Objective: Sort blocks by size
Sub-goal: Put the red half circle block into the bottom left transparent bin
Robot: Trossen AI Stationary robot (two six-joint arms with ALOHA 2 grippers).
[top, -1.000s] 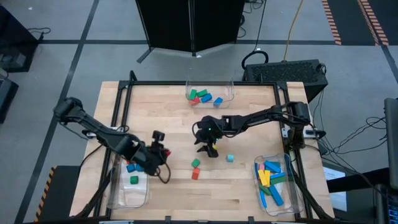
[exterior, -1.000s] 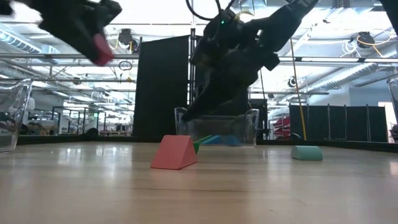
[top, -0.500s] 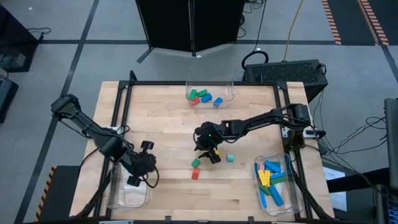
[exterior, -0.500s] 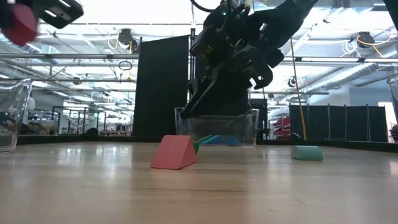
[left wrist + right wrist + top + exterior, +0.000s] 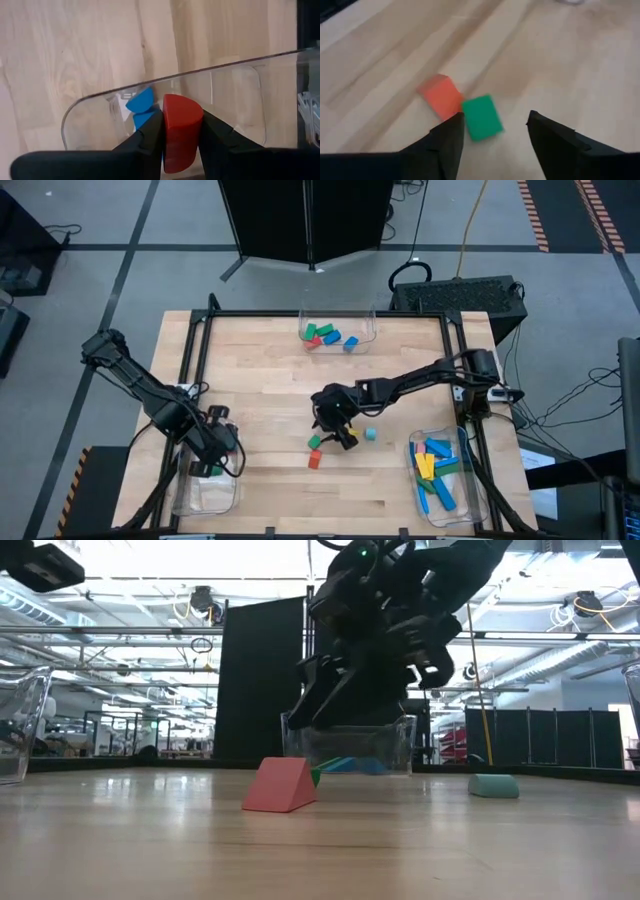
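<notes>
My left gripper [image 5: 213, 465] hangs over the clear bin [image 5: 205, 488] at the table's near left corner, shut on a red block with one rounded end [image 5: 182, 131]. Blue blocks [image 5: 140, 104] lie in that bin. My right gripper [image 5: 341, 436] stands open at mid-table, slanting down over a green block [image 5: 481, 118] that lies flat on the wood against a red block [image 5: 440, 95]. In the low view that red block is a wedge [image 5: 280, 785] resting on its broad face. A cyan block [image 5: 370, 434] lies just right of the right gripper. My left gripper pinches the red block's two opposite sides [image 5: 167, 134] between its two fingers. The fingers point steeply down from above. The block is lifted clear, its rounded end pointing away from the gripper, above the bin's rim [image 5: 150, 86].
A clear bin [image 5: 337, 331] at the far edge holds red, green and blue blocks. A clear bin [image 5: 441, 474] at the near right holds long bars in blue, yellow, green and pink. A dark frame [image 5: 192, 350] edges the table.
My left gripper has carried the red block toward the table's left edge, from beside the near-left bin to over it, turning and tipping more steeply downward as it went. My right gripper has shifted a little toward the near edge, over the green block, and has rolled.
</notes>
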